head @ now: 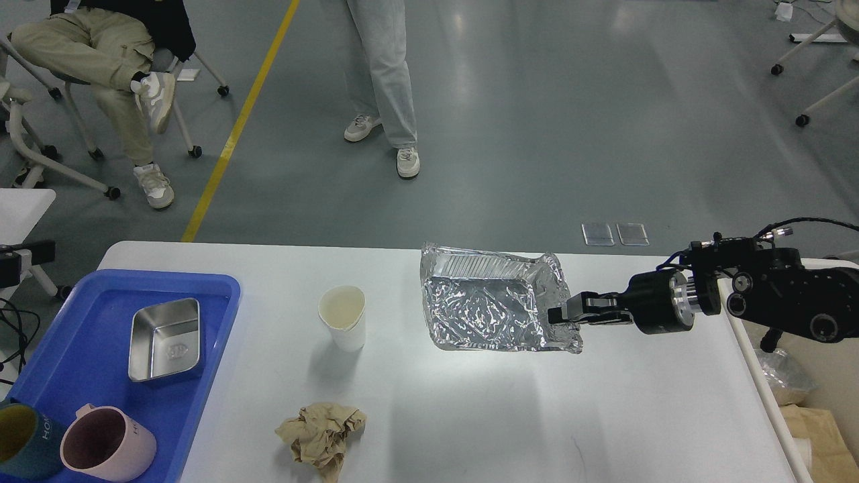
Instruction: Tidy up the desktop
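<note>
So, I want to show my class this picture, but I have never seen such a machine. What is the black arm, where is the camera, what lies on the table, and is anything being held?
The camera sits in a humanoid robot's head, looking forward and down at its white desktop. The black arm from the right is its own right arm, ending in a two-finger right gripper. It is shut on the right rim of a crumpled foil tray, which appears lifted above the desktop. The left arm is not in view.

On the desktop stand a white paper cup, squashed at its mouth, and a crumpled brown paper ball. At the left, a blue plastic tray holds a steel container, a pink mug and a dark teal mug. Two people wait behind on the floor.
</note>
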Robot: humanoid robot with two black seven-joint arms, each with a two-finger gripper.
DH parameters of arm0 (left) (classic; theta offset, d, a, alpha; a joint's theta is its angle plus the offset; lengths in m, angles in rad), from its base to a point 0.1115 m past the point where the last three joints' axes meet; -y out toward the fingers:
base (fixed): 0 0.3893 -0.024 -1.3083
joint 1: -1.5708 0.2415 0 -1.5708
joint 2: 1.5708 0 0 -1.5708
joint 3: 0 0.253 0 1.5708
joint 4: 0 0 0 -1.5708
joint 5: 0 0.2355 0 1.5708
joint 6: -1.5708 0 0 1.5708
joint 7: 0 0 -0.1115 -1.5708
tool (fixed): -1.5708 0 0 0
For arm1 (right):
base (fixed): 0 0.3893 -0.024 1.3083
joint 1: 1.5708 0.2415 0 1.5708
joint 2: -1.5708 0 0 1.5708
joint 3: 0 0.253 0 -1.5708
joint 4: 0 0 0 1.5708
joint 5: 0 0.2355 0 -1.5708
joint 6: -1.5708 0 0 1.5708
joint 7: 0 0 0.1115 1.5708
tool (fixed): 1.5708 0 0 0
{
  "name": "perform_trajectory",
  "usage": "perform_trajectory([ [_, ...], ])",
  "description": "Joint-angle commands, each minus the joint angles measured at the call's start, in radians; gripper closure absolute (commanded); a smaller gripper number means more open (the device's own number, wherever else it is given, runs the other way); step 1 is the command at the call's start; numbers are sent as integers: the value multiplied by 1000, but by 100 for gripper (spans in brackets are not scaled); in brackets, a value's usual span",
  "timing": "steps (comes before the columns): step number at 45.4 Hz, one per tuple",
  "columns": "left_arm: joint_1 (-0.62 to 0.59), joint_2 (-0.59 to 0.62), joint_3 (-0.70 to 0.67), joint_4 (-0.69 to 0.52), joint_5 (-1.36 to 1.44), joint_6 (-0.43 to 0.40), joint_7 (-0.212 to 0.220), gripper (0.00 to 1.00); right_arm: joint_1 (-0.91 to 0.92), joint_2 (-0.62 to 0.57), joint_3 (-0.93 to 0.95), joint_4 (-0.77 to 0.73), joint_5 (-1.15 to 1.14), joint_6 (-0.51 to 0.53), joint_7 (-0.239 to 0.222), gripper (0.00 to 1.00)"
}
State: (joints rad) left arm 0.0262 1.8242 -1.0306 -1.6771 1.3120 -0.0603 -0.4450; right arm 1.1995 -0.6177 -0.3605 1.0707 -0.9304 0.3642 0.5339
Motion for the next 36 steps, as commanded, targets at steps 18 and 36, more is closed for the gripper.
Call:
perform_trajectory([
  [18,-2,-22,-28,71,-14,-79,-30,2,0,18,-6,-1,1,-4,0,100],
  [36,-2,-201,-28,175,-13,-131,-29,2,0,21,-15,-9,1,-13,-2,100],
])
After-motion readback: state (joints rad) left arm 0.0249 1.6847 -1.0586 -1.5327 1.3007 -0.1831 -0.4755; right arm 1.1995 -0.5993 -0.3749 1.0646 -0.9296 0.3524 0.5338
